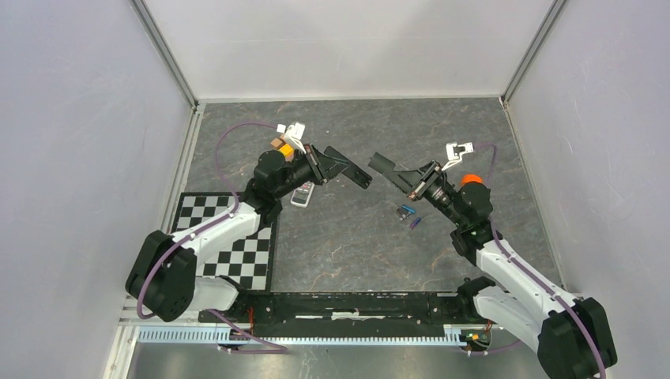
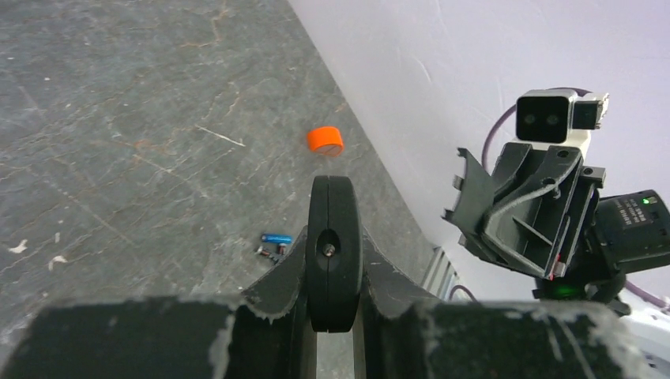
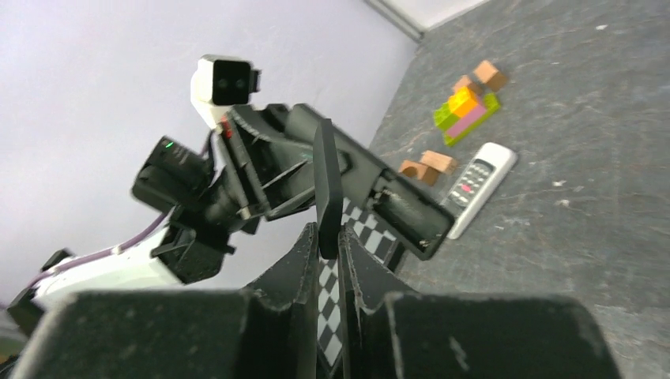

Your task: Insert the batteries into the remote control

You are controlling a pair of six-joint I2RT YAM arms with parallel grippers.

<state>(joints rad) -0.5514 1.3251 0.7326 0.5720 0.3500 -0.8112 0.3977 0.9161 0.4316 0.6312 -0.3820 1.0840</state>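
Tightly: left gripper [image 2: 333, 276] on black bar [image 2: 332, 209], right gripper [image 3: 328, 246] on black plate [image 3: 327, 174].

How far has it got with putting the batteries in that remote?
Nothing looks loaded yet. The blue battery and purple battery lie loose on the table, and the white remote lies buttons-up with no tool on it. In hand: the left tool grips a black bar, and the right tool a thin black piece. Left to do: picking up both batteries and fitting them.
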